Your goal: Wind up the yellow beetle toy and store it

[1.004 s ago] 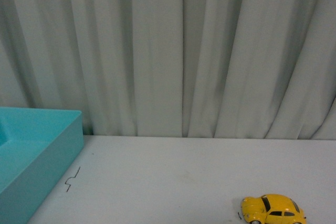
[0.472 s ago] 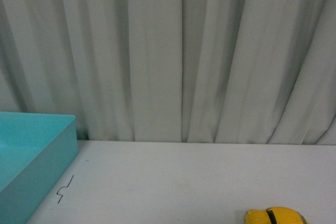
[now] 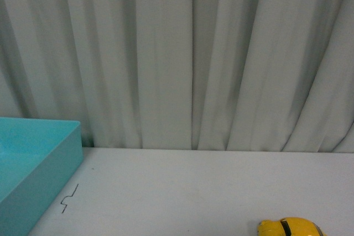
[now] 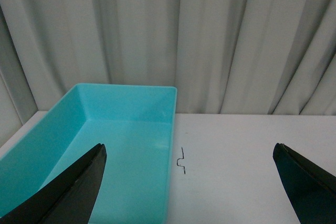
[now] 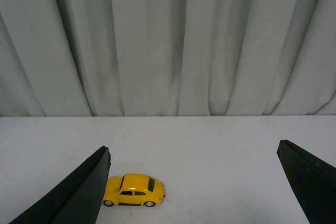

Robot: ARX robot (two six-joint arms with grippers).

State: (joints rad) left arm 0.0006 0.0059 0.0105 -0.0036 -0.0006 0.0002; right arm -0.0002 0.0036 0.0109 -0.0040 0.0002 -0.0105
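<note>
Vs 1 s ago, front view has shifted: yellow beetle toy (image 3: 290, 227) sits lower in pic, now cut by the bottom edge w/ only roof + rounded top showing; a sec ago the whole car w/ wheels was visible. Teal bin (image 3: 55, 186) also lower and further left. Vs 0.5 s ago, almost no change.

Front view: toy is on the white worktop (image 3: 193, 192), right of centre, well apart from the bin at far left. Thin dark squiggle mark (image 3: 69, 198) on the worktop just beside the bin's wall. Grey-white curtain (image 3: 193, 53) hangs behind, full width. Neither arm shows here.

Right wrist view: toy (image 5: 134, 190) stands upright on its wheels, side-on, dark windows visible. Right end effector (image 5: 194, 147) is spread wide, nothing between its black fingers (image 5: 79, 198). Toy's one end lies right at the edge of one finger in pic; can't tell if they touch.

Left wrist view: left end effector (image 4: 189, 148) also spread wide, holding nothing. Bin (image 4: 126, 103) lies open, interior bare as far as seen. Squiggle mark (image 4: 182, 160) just beside the bin's long wall, on the worktop (image 4: 247, 156).
</note>
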